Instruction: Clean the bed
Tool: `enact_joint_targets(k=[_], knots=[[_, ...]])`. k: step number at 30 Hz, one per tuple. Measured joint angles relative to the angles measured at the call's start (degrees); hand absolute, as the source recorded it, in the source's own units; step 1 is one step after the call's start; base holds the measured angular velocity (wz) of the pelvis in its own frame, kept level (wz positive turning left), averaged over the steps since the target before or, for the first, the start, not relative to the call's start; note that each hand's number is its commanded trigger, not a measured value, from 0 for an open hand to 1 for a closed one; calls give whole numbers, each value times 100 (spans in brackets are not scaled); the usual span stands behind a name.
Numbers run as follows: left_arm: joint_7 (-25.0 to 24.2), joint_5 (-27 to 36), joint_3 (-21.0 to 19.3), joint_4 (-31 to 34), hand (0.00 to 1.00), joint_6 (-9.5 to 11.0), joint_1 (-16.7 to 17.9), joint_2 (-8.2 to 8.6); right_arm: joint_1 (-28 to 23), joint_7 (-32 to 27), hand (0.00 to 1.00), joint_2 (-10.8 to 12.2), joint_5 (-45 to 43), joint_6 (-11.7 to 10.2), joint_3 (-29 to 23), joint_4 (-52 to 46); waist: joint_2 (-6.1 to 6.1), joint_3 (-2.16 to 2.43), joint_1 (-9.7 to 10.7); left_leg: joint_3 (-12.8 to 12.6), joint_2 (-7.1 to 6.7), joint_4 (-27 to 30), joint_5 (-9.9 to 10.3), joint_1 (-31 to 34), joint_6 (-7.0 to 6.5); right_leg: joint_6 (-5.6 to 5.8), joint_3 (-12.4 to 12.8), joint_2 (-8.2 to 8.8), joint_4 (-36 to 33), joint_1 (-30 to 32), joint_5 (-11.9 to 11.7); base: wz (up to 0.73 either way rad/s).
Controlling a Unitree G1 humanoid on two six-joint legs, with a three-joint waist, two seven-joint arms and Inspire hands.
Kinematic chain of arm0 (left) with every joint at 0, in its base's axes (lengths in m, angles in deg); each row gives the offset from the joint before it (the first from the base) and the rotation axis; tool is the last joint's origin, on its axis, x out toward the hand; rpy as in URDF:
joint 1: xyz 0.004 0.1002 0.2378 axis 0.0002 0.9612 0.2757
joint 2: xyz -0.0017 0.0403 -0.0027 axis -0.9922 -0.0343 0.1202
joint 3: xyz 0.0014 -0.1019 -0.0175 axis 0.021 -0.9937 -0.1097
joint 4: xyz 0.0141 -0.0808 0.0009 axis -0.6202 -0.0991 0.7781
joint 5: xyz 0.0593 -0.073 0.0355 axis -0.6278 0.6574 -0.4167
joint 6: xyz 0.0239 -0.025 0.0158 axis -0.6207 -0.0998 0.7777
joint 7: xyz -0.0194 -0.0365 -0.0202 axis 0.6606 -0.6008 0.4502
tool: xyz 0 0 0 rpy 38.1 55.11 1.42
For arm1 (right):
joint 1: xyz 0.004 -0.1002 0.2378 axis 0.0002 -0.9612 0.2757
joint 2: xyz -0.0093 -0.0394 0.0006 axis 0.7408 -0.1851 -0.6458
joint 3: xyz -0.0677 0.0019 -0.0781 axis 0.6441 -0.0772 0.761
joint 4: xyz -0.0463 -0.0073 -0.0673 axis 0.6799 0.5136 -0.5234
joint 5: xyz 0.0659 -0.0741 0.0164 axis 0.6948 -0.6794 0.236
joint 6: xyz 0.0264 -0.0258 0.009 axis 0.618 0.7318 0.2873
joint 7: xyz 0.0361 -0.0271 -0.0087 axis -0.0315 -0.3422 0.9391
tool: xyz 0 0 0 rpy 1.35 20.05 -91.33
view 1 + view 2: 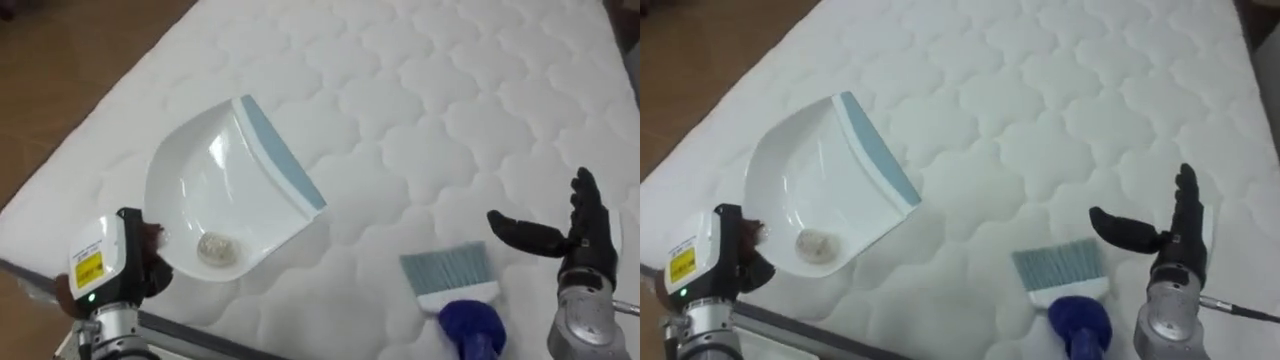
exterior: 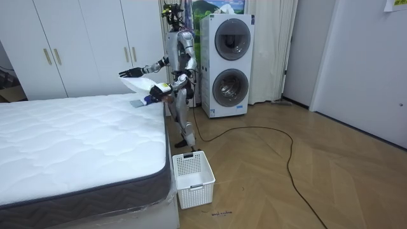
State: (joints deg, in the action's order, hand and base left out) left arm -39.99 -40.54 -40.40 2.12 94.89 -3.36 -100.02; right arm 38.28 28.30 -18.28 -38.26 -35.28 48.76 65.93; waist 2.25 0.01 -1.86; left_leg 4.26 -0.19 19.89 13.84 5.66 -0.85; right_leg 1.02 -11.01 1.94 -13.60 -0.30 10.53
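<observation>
My left hand point(image 1: 148, 262) is at the bed's near edge, its fingers closed on the back end of the pan point(image 1: 225, 190). I hold the pan tipped back, lip up, so the lump point(image 1: 215, 248) sits deep at the rear and should not roll out onto the bed point(image 1: 450, 90).

The brush point(image 1: 455, 292) lies flat on the quilting, bristles pointing away from me and blue handle toward me, just beside my right hand point(image 1: 585, 240). That hand hovers with fingers straight, thumb spread, holding nothing.

The sweeping looks done to me. A basket point(image 2: 194, 178) stands on the floor by the bed's corner, probably where the pan should be emptied, so it must stay level on the way.
</observation>
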Motion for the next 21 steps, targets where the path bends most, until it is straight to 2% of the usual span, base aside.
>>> enact_joint_targets(k=[1,4,5,7,9,10,11,12,13,14,15,16,17,18,19,21], knots=[[-26,7,-38,70,100,-1,28,0,-3,-18,0,6,-64,-14,10,-2,0,0,-35,23,5,5,-5,14,8,-5,-16,-9,1,2,3,32],[-138,112,-69,359,100,-1,114,-1,-59,-41,0,16,-103,-37,42,-1,-31,-1,-102,305,-26,95,-37,147,63,-56,-197,-33,7,-54,35,57],[-199,200,-64,399,100,-1,121,11,-127,-62,0,50,-114,-37,57,0,-42,1,-113,373,-28,139,-51,185,86,-74,-377,-41,14,-124,46,63],[-213,293,-59,400,100,-4,103,46,-208,-111,0,139,-229,-37,56,3,-51,-3,-90,362,-37,223,-84,290,104,-124,-612,-39,3,-220,120,97],[-246,294,-38,399,100,-4,97,93,-250,-207,0,190,-271,-37,62,10,-46,-4,-88,159,-40,280,-162,441,100,-146,-783,-14,-8,-268,227,109],[-321,294,-36,399,100,-4,90,135,-242,-278,0,191,-297,-73,60,90,-40,-4,-78,-57,-32,282,-269,533,75,-165,-877,5,-13,-288,309,126],[-367,299,-37,399,100,-4,75,160,-246,-356,0,193,-304,-77,58,119,-24,-15,2,-392,9,247,-418,642,37,-209,-1004,19,-18,-298,363,163],[-388,287,-43,398,100,-3,58,168,-246,-413,0,200,-307,-103,54,131,-3,-31,45,-968,108,160,-614,716,-46,-257,-1132,31,-19,-292,394,147],[-389,287,-44,398,100,-2,38,179,-246,-434,0,198,-308,-132,41,137,1,-42,73,-1265,161,110,-713,766,-93,-285,-1229,37,-26,-273,410,145],[-387,294,-45,397,100,7,-5,193,-218,-471,0,192,-312,-178,17,155,-2,-90,133,-1813,305,135,-808,865,-174,-364,-1595,121,-63,-185,477,122],[-382,310,-43,372,100,13,-6,189,-151,-464,0,197,-308,-193,16,211,-27,-126,136,-2243,569,655,-642,1005,-219,-407,-2051,179,-184,-162,583,111],[-389,336,-35,347,100,13,-3,189,-153,-458,0,198,-309,-194,22,227,-40,-122,139,-2396,676,969,-487,1026,-224,-405,-2281,206,-204,-190,627,95],[-405,374,-29,332,100,15,-10,188,-148,-449,0,197,-312,-194,33,247,-55,-118,170,-2566,849,1309,-235,970,-157,-395,-2610,214,-212,-221,650,82],[-409,397,-29,326,100,20,-35,189,-142,-448,0,196,-312,-194,37,247,-65,-126,191,-2626,914,1385,-136,923,-103,-389,-2744,212,-217,-222,653,107],[-426,407,-29,279,100,26,-99,197,-121,-430,0,193,-312,-194,39,262,-89,-138,237,-2658,981,1353,-17,828,10,-382,-2944,219,-258,-200,663,93],[-451,415,-36,207,100,27,-127,214,-57,-384,0,193,-309,-193,57,320,-123,-150,216,-2670,809,839,-16,777,17,-336,-3016,303,-482,-57,727,70]])
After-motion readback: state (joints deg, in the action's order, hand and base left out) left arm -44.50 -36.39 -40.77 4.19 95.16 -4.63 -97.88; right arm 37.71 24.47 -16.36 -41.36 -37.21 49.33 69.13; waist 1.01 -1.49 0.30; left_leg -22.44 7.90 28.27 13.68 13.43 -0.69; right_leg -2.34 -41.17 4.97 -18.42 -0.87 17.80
